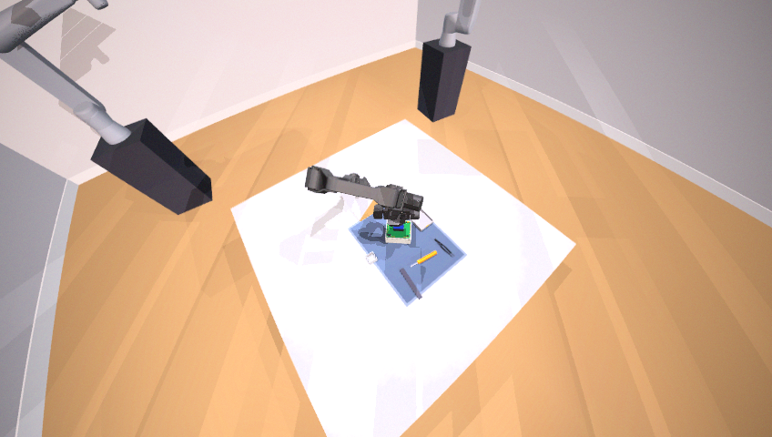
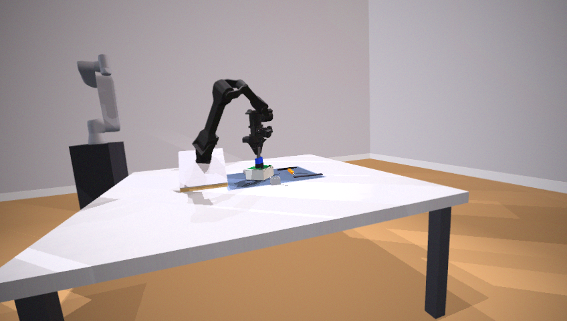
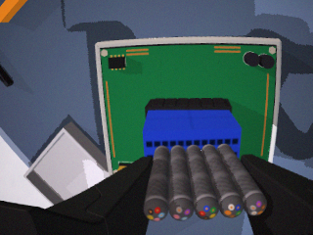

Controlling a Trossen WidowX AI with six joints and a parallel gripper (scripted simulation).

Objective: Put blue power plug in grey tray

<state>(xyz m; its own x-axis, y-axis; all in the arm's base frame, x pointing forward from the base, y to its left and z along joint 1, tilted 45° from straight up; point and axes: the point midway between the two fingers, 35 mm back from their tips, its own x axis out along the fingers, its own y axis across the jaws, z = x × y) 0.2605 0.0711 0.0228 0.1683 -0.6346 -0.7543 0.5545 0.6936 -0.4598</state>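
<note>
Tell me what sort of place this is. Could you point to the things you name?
Probably an electronics repair bench: a circuit board (image 1: 405, 233) (image 3: 191, 80), a yellow-handled screwdriver (image 1: 426, 257) (image 2: 291, 171) and black tweezers (image 1: 443, 247) share a blue work mat (image 1: 391, 265) (image 2: 237, 180).
</note>
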